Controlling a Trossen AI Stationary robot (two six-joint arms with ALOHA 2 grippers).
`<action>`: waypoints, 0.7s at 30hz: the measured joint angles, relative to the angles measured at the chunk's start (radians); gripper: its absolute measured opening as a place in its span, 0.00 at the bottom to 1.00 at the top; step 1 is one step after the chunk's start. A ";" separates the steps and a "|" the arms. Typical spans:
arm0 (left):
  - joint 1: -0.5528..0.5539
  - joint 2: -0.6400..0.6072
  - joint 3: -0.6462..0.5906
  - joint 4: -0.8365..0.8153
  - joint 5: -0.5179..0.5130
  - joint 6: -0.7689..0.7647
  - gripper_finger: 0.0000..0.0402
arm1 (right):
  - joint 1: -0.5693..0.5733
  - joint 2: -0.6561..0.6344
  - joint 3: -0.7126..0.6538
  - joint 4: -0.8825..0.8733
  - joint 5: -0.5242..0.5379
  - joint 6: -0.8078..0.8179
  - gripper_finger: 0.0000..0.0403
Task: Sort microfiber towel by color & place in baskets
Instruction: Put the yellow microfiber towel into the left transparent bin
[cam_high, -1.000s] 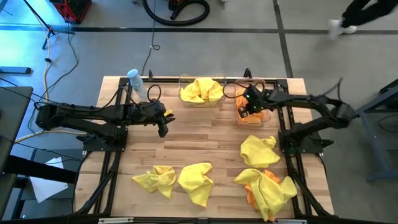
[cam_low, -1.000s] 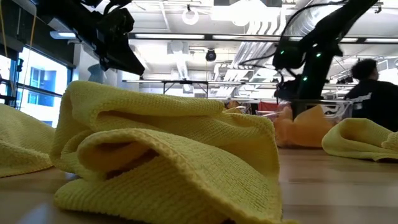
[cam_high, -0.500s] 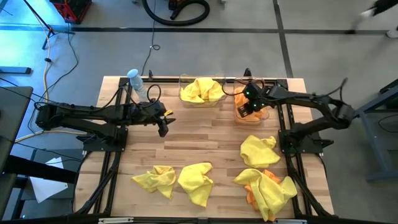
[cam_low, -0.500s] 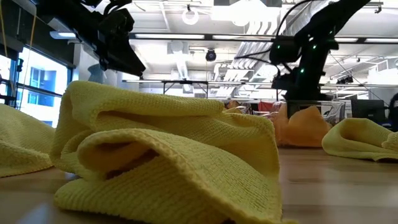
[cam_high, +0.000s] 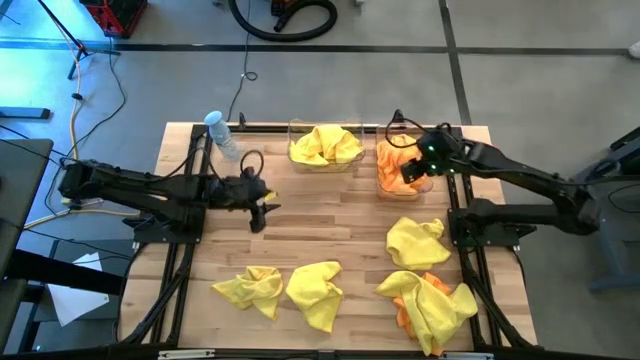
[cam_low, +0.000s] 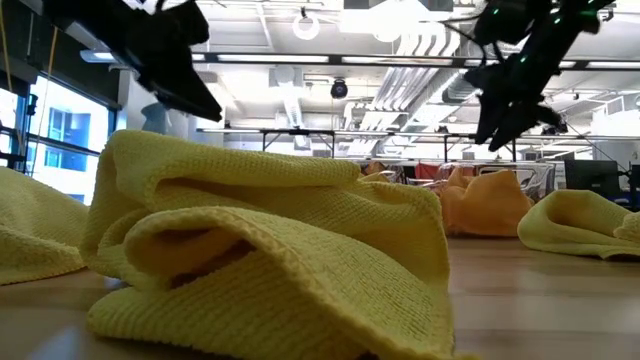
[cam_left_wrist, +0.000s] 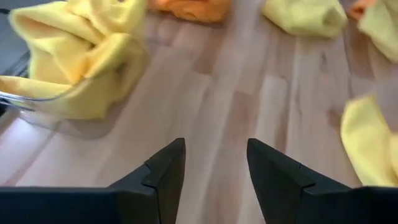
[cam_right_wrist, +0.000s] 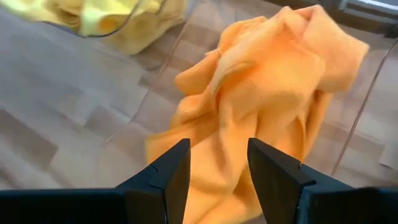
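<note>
My right gripper (cam_high: 410, 172) (cam_right_wrist: 217, 146) hangs open just above an orange microfiber towel (cam_right_wrist: 261, 93), which lies bunched inside the right clear basket (cam_high: 381, 186). The left basket (cam_high: 292, 128) holds a yellow towel (cam_high: 325, 145). My left gripper (cam_high: 257, 215) (cam_left_wrist: 214, 146) is open over bare wood at mid-left, with nothing between its fingers. On the table's near half lie yellow towels (cam_high: 250, 288) (cam_high: 315, 292) (cam_high: 415, 240). A further yellow towel (cam_high: 440, 300) lies on top of an orange one (cam_high: 405, 318).
A clear bottle with a pale blue cap (cam_high: 220, 132) lies at the far left corner. Bare wood (cam_high: 330, 220) spans the table's middle between the baskets and the loose towels. In the low view a yellow towel (cam_low: 270, 250) fills the foreground.
My right gripper has let go of the orange towel and gone up, clear of it; the towel stays bunched in the right basket. My left gripper has shifted a little toward the table's near edge.
</note>
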 joint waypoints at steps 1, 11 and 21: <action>-0.030 0.000 0.000 -0.016 -0.016 -0.009 0.39 | 0.013 -0.021 -0.001 -0.008 0.002 0.007 0.39; -0.309 0.192 0.176 -0.381 -0.139 -0.262 0.39 | 0.175 -0.121 -0.002 -0.092 0.122 0.109 0.39; -0.460 0.538 0.346 -0.578 0.081 -0.367 0.39 | 0.391 -0.119 -0.003 -0.051 0.247 0.168 0.39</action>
